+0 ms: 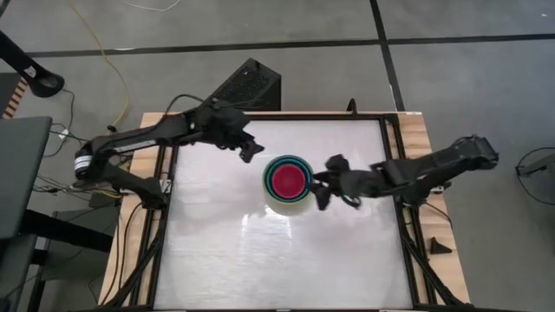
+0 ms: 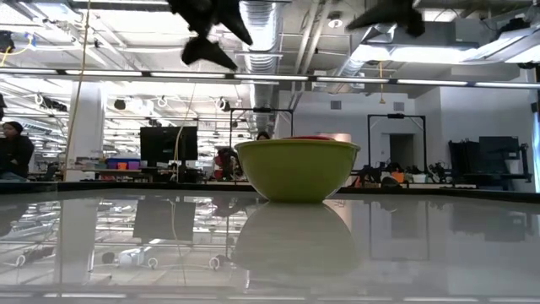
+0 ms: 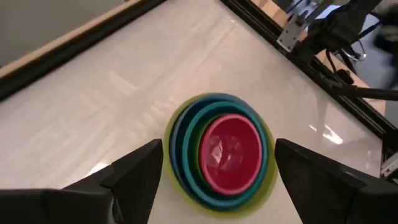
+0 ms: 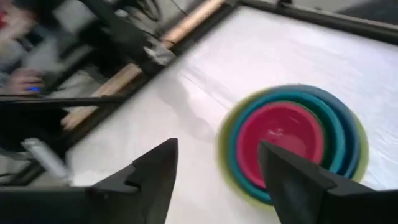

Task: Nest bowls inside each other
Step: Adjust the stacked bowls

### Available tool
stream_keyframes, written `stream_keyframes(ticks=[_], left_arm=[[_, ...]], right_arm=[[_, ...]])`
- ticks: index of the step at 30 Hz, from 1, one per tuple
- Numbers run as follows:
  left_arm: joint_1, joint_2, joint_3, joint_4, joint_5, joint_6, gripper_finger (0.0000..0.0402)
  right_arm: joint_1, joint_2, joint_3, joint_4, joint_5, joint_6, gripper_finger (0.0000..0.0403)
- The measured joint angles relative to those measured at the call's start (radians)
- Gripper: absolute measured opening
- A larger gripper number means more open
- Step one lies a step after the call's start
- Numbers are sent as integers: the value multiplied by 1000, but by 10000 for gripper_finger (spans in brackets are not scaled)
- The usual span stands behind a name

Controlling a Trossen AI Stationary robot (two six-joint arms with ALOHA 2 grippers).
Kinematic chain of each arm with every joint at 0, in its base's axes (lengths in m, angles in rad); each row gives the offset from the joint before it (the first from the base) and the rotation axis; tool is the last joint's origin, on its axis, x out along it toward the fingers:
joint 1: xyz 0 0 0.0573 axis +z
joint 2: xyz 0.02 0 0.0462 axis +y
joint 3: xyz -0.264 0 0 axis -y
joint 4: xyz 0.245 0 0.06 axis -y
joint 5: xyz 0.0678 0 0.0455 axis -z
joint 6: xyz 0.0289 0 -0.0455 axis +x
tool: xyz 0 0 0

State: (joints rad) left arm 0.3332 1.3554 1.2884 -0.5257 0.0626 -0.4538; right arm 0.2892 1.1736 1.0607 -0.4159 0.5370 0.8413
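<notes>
Several bowls sit nested in one stack (image 1: 288, 179) at the table's middle. The olive-green bowl (image 2: 297, 169) is outermost and rests by its base on the white tabletop. Blue and teal rims ring the magenta bowl (image 3: 231, 152), which is innermost. My left gripper (image 1: 251, 149) hangs open above the table, just beyond the stack's far left side; in its own view (image 3: 217, 158) the stack shows between its fingers, well below. My right gripper (image 1: 323, 186) is open too, raised beside the stack's right rim, and looks down on the magenta bowl (image 4: 280, 143).
Black frame rails (image 1: 395, 173) run along the tabletop's left, right and far edges, with wooden board outside them. A black box (image 1: 251, 82) stands beyond the far edge. Bare white tabletop (image 1: 277, 260) lies on all sides of the stack.
</notes>
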Motion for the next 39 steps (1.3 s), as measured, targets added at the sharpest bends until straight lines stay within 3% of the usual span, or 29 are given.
stream_keyframes(ticks=[4,9,11,16,23,39], left_arm=[[-39,-86,-1,-85,-56,2,297],[-107,-187,-1,-146,-160,22,297],[-134,-221,-1,-155,-196,27,297],[-186,-294,-1,-207,-267,9,297],[-260,-339,-1,-310,-358,-38,297],[-302,-340,-2,-321,-392,-44,297]], right_arm=[[-115,74,0,8,-44,-15,193],[-249,150,0,52,-173,-98,53],[-297,175,0,91,-239,-143,20],[-389,232,0,117,-330,-166,34],[-467,299,0,142,-385,-188,18],[-532,420,0,186,-453,-152,18]])
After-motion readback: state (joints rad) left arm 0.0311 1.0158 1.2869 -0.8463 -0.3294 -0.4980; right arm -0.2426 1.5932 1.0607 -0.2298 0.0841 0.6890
